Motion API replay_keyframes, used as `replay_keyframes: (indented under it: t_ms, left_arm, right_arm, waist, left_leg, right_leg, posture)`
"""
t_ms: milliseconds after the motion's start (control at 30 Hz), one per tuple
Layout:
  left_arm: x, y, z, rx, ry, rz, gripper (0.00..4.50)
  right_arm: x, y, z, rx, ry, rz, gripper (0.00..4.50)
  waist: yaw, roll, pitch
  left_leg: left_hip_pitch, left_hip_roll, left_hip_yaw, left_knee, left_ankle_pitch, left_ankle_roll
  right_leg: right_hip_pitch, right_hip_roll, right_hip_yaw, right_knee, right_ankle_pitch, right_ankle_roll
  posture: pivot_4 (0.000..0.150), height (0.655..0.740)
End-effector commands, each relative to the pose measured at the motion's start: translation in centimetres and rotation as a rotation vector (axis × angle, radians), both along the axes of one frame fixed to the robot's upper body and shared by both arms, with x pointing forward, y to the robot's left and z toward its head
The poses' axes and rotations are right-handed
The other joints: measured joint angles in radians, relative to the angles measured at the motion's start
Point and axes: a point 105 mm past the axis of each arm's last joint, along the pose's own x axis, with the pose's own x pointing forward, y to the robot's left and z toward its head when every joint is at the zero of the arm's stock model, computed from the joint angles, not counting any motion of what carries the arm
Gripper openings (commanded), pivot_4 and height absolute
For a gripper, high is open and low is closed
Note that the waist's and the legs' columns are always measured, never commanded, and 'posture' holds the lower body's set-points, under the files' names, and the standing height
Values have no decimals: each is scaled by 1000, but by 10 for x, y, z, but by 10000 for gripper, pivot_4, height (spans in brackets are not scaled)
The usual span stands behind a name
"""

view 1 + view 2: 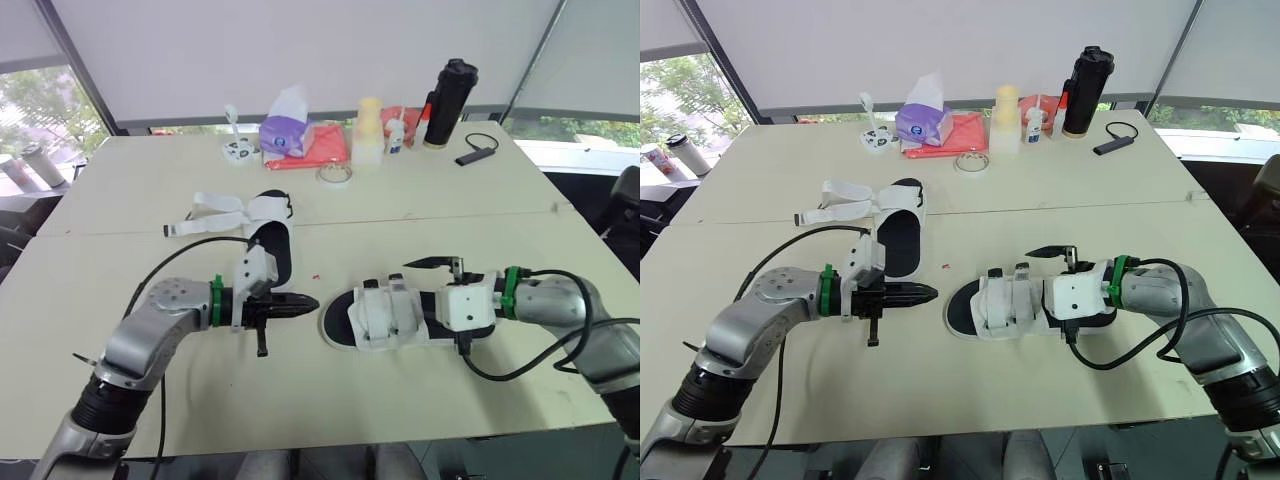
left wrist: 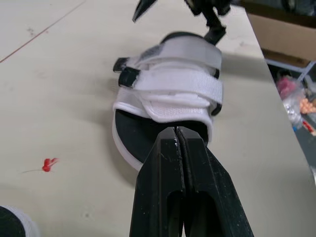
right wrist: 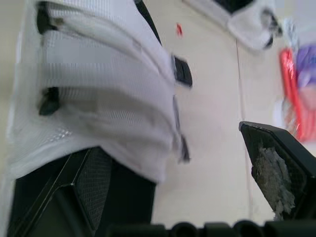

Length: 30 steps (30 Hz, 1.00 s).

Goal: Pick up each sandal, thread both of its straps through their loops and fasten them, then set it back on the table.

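The fastened sandal (image 1: 385,315) lay on the bench (image 1: 300,400), left jaws closed tight just short of its toe, right jaws spread wide at its heel (holding nothing).

A pale table (image 1: 450,200) stands before a white roller blind (image 1: 300,50) flanked by daylit windows (image 1: 35,105).

Both sandals are white-strapped over black soles: the near sandal (image 1: 385,318) and the far sandal (image 1: 270,243). The desk (image 1: 420,210) is pale cream. Far off, a purple tissue pack (image 1: 285,135), red cloth (image 1: 325,148), black bottle (image 1: 450,100).
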Motion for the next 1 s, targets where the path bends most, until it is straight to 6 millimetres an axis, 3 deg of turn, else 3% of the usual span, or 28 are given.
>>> replay_keyframes:
  t_ms: [33,300,533,633,833,867,1000]
  left_arm:
    - [1,0,21,-37,-50,4,0]
    - [6,-2,29,-44,-77,19,0]
    - [6,-1,28,-41,-82,32,0]
    - [7,0,29,-43,-84,39,0]
    - [9,3,32,-56,-89,67,0]
    - [10,3,32,-57,-89,70,0]
    - [11,2,32,-63,-91,77,0]
  right_arm:
    - [-3,10,5,-26,-99,115,42870]
    - [-19,26,-12,-88,-170,359,42870]
    - [-5,38,-10,-75,-225,368,42870]
    - [1,38,-9,-78,-242,359,34780]
    - [5,34,-9,-99,-287,337,3539]
    - [5,33,-9,-96,-292,332,246]
    - [8,32,-2,-43,-322,257,246]
  waist:
    - [0,-1,0]
    - [-1,-1,2]
    - [-17,-1,2]
    - [-17,-1,2]
    - [-17,-2,3]
    - [-17,-2,3]
    - [-17,-2,3]
  left_leg:
    - [0,0,0,0,0,0]
    - [0,0,1,0,2,-4]
    - [1,0,0,-1,5,-7]
    - [1,0,-1,0,5,-8]
    - [2,-1,-1,0,6,-9]
    - [2,-1,-1,0,6,-9]
    - [2,-1,-1,0,6,-9]
  right_leg:
    - [0,0,0,0,0,0]
    - [0,0,0,1,0,0]
    - [0,1,0,5,0,0]
    - [0,1,0,7,0,0]
    - [-2,1,1,12,0,-1]
    - [-2,1,1,12,0,-1]
    - [-3,1,1,13,0,-1]
  posture:
    - [1500,7296]
    - [1500,7296]
    - [1500,7296]
    - [1500,7296]
    - [1500,7296]
    - [1500,7296]
    - [1500,7296]
